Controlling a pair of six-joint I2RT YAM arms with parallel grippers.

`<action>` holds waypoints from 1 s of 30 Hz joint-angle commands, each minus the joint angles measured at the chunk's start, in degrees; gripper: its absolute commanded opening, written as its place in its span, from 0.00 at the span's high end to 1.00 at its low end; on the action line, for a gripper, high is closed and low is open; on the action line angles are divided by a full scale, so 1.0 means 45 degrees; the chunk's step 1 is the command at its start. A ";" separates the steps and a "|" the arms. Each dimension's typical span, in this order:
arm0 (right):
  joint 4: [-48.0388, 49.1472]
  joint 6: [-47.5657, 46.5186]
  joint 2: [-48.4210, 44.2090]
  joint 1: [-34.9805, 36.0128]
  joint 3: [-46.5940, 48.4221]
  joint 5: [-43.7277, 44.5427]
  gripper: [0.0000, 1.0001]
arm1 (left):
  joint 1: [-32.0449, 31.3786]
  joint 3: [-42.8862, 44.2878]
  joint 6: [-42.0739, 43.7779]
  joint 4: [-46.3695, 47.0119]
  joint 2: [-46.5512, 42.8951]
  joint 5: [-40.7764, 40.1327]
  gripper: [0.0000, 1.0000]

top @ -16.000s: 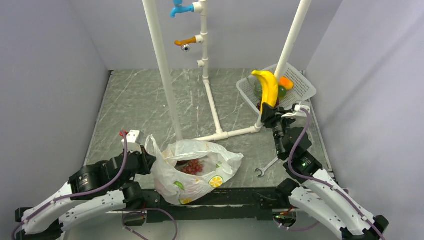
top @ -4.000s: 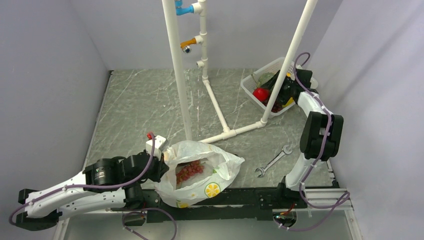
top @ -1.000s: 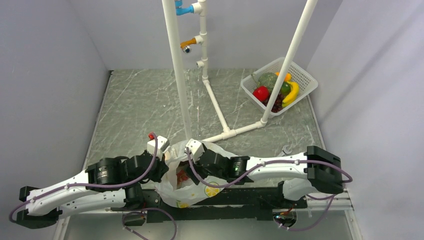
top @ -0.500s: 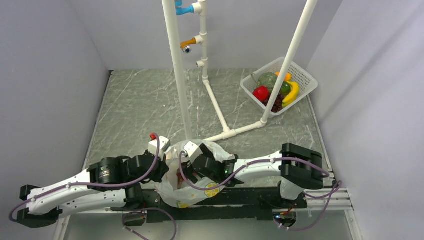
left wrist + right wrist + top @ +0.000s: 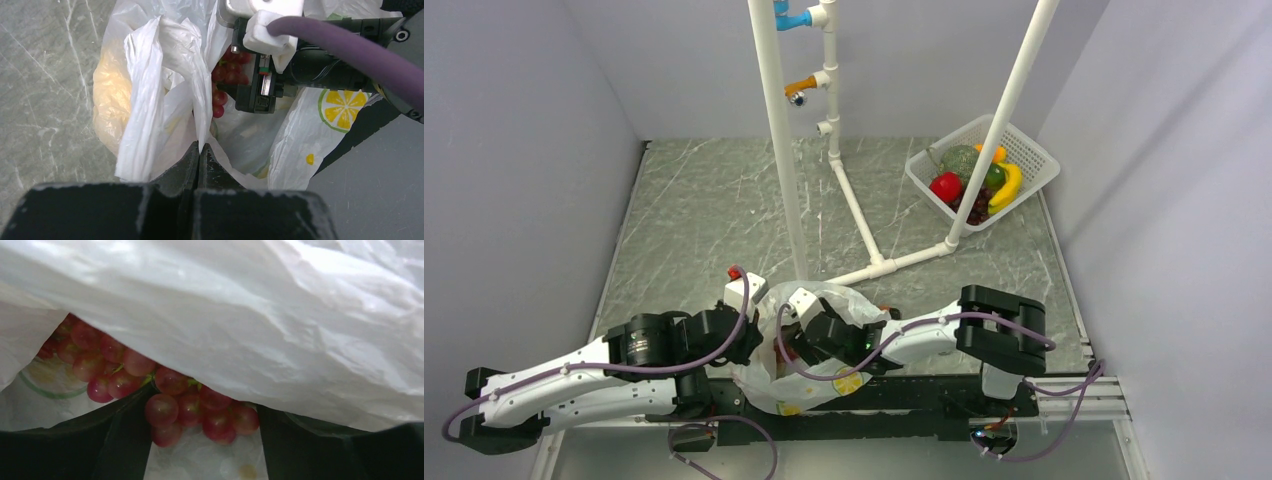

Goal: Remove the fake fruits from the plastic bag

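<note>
Progress: red apple (image 5: 945,187) and banana (image 5: 1008,186) lie in basket (image 5: 1028,152), far right. 1 fruit visible inside plastic bag (image 5: 150,100) at near edge: light red grape bunch (image 5: 120,375). Left gripper (image 5: 199,150) pinched tight on bag rim, holding mouth up. Right gripper (image 5: 202,407) reaches into mouth, fingers wide, flanking bunch; firm grip not evident.

top camera looks down; wrist cameras (close in) share the bag (image 5: 150,90).
</note>
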 commanded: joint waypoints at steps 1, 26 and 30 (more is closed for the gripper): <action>0.0063 0.0097 -0.0030 -0.0053 0.0234 -0.0335 0.34 | -0.0102 0.0199 -0.0135 0.0017 -0.0041 -0.0283 1.00; -0.2392 -0.0184 -0.4663 -0.0046 0.0710 -0.1362 0.99 | -0.0196 0.0232 -0.0157 -0.0032 0.0056 -0.0342 1.00; -0.2957 0.0387 -0.5384 -0.0052 0.0151 -0.1963 1.00 | -0.0210 0.0258 -0.0226 -0.0097 0.0093 -0.0442 1.00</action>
